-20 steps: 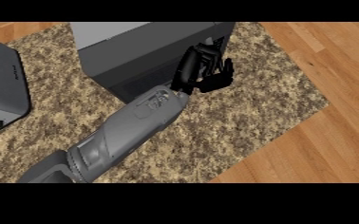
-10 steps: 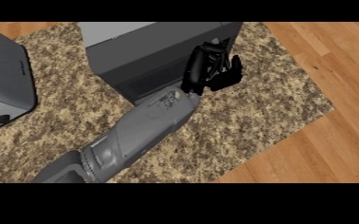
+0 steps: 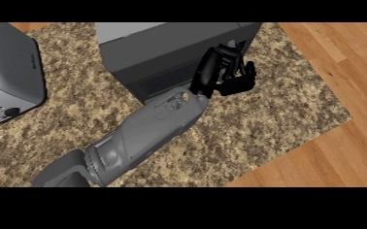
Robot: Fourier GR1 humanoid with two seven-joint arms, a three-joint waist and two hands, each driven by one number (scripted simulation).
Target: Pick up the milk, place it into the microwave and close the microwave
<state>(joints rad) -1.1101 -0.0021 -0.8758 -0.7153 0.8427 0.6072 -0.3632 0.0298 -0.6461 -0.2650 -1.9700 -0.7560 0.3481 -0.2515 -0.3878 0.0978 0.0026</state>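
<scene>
**Left hand curled at the microwave's right front corner**

A speckled brown stone counter (image 3: 287,126) fills most of the view. Wooden floor (image 3: 323,160) shows past its corner on the right and lower right. A grey appliance (image 3: 18,77) sits at the left edge.

The microwave (image 3: 165,53) stands at the upper middle, with its long axis across the view. Its pale top is towards the upper edge and its dark front faces the lower edge.

The grey forearm (image 3: 143,131) rises from the lower left. The left hand (image 3: 215,73) rests against the microwave's right front corner, fingers curled in, with nothing showing inside them. The milk cannot be made out, so its place and direction cannot be told.
</scene>
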